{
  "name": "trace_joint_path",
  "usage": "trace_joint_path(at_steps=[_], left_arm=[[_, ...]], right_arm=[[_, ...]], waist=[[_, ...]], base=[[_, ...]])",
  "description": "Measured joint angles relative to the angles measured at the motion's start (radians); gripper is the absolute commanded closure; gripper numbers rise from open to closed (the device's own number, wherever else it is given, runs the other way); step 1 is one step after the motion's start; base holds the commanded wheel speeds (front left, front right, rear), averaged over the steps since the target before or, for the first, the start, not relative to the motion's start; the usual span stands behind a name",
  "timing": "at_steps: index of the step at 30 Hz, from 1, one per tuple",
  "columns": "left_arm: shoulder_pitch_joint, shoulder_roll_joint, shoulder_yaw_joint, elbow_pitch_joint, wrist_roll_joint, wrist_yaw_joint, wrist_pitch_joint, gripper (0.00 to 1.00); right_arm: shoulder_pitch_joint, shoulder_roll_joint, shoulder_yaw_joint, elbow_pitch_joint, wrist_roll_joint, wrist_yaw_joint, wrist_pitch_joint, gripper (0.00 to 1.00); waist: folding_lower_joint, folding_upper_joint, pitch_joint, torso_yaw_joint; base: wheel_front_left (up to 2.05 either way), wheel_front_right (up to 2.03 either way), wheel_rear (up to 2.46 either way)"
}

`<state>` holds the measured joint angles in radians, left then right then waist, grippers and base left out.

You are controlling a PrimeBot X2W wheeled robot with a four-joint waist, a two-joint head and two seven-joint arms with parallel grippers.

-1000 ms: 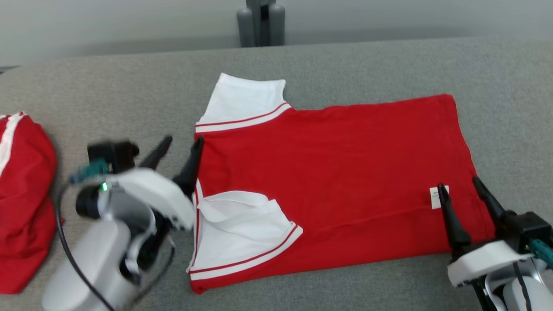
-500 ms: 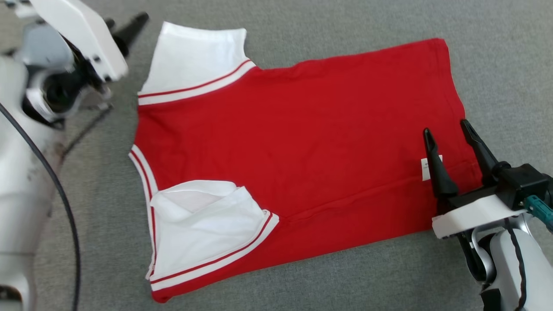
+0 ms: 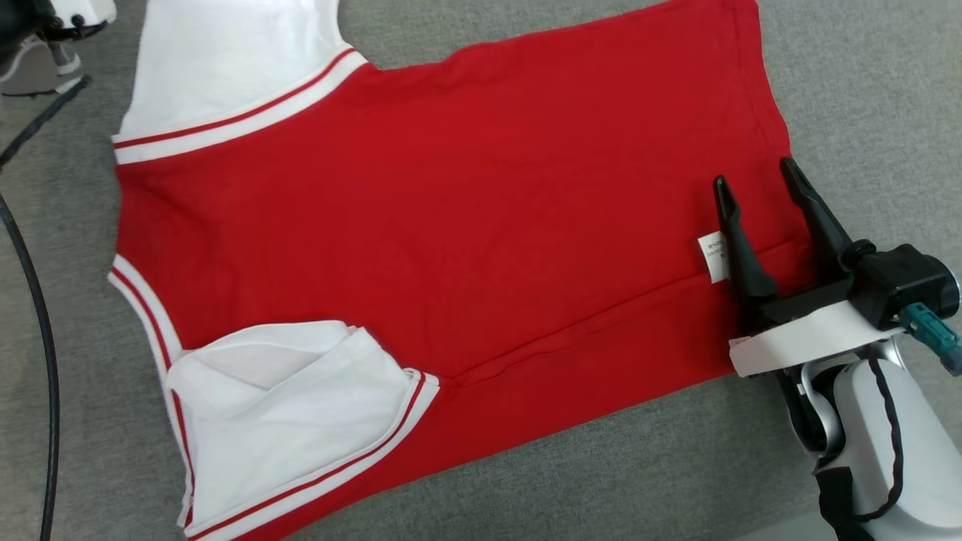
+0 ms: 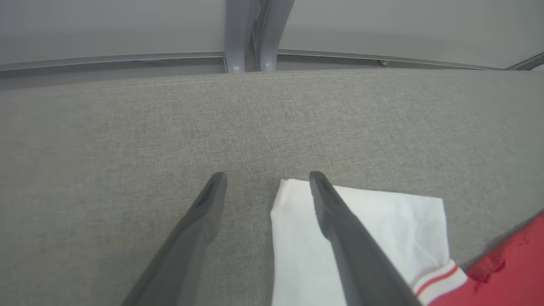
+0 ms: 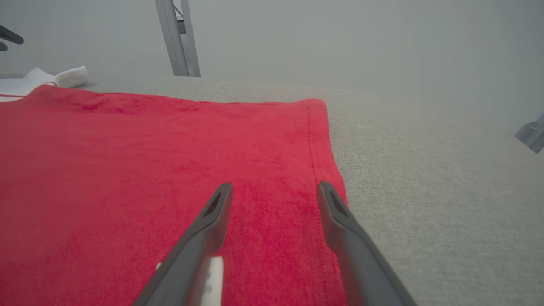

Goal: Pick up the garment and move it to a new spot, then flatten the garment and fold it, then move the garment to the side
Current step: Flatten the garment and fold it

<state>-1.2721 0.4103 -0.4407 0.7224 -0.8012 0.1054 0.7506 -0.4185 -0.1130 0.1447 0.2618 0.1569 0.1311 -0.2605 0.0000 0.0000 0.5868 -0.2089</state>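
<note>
Shirt spread flat, both grippers open

Shirt (image 3: 466, 210) is seen laid flat on the grey surface (image 3: 864, 90), a red body with white sleeves, its hem turned toward the robot's right. Nearest, the near sleeve (image 3: 285, 406) is found folded in over the red body, its striped cuff lying aslant. Partway along the hem the right gripper (image 3: 755, 174) is held with its fingers spread wide and nothing clasped between them; a white tag (image 3: 710, 257) is partly covered by its left finger. In the right wrist view the right finger is seen along the stitched hem and the left one over red cloth; whether the tips touch the cloth cannot be told. A black cable (image 3: 49, 361) is draped down the left edge of the head view. Farther off, the far sleeve (image 3: 225, 68) is laid out flat. In the left wrist view the left gripper (image 4: 267, 176) is shown wide open at that sleeve's corner, one finger over the white cloth, the other over bare surface. Beyond the surface's far edge a grey post (image 4: 236, 34) is seen against a pale wall
</note>
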Motion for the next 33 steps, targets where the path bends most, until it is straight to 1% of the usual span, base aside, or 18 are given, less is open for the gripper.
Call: trace_joint_path(at_steps=[5, 13, 14, 15, 16, 17, 18, 19, 23, 25, 28, 33], left_arm=[[-0.016, 0.007, -0.038, 0.035, 0.024, -0.035, 0.016, 0.0], [-0.025, 0.004, -0.069, 0.065, 0.041, -0.06, 0.015, 0.0], [-0.027, 0.004, -0.072, 0.068, 0.044, -0.064, 0.015, 0.19], [-0.029, 0.004, -0.073, 0.071, 0.044, -0.065, 0.015, 0.35], [-0.03, 0.004, -0.072, 0.073, 0.043, -0.07, 0.013, 0.59], [-0.032, 0.004, -0.072, 0.076, 0.043, -0.073, 0.011, 0.59], [-0.032, 0.003, -0.071, 0.078, 0.038, -0.081, 0.011, 0.94], [-0.032, -0.001, -0.067, 0.082, 0.028, -0.087, 0.011, 1.0], [-0.032, -0.006, -0.067, 0.087, 0.016, -0.106, 0.006, 1.0], [-0.032, -0.006, -0.067, 0.087, 0.013, -0.115, 0.005, 1.0], [-0.031, -0.005, -0.067, 0.083, 0.009, -0.13, -0.011, 1.0], [-0.018, -0.018, -0.074, 0.075, -0.002, -0.141, -0.003, 1.0]], right_arm=[[-0.016, -0.007, -0.007, -0.007, 0.002, 0.0, 0.0, 0.0], [-0.025, -0.008, -0.015, -0.013, 0.001, 0.0, 0.0, 0.0], [-0.028, -0.007, -0.015, -0.013, 0.001, 0.0, 0.0, 0.0], [-0.032, -0.007, -0.014, -0.013, 0.001, 0.0, 0.0, 0.0], [-0.035, -0.006, -0.012, -0.013, 0.001, 0.0, 0.0, 0.0], [-0.039, -0.007, -0.01, -0.013, 0.001, 0.0, 0.0, 0.0], [-0.043, -0.007, -0.008, -0.013, 0.001, 0.0, 0.0, 0.0], [-0.046, -0.007, -0.007, -0.013, 0.001, 0.0, 0.0, 0.0], [-0.078, -0.01, -0.008, 0.008, 0.024, 0.0, -0.001, 0.0], [-0.115, -0.011, -0.014, 0.057, 0.043, 0.0, 0.002, 0.0], [-0.208, -0.017, -0.016, 0.142, 0.085, 0.0, 0.11, 0.0], [-0.402, -0.039, 0.009, 0.253, 0.15, 0.0, 0.341, 0.0]], waist=[[0.0, 0.0, 0.029, -0.023], [0.0, 0.0, 0.045, -0.023], [0.0, 0.0, 0.045, -0.023], [0.0, 0.0, 0.045, -0.023], [0.0, 0.0, 0.046, -0.023], [0.0, 0.0, 0.046, -0.024], [0.0, 0.0, 0.046, -0.025], [0.0, 0.0, 0.046, -0.025], [0.0, 0.0, 0.04, -0.024], [0.0, 0.0, 0.035, -0.023], [0.0, 0.0, 0.026, -0.022], [0.0, 0.0, 0.014, -0.007]], base=[[0.0, 0.0, 0.0], [0.0, 0.0, 0.0], [0.0, 0.0, 0.0], [0.0, 0.0, 0.0], [0.0, 0.0, 0.0], [0.0, 0.0, 0.0], [0.0, 0.0, 0.0], [0.0, 0.0, 0.0], [0.0, 0.0, 0.0], [0.0, 0.0, 0.0], [0.0, 0.0, 0.0], [0.0, 0.0, 0.0]])
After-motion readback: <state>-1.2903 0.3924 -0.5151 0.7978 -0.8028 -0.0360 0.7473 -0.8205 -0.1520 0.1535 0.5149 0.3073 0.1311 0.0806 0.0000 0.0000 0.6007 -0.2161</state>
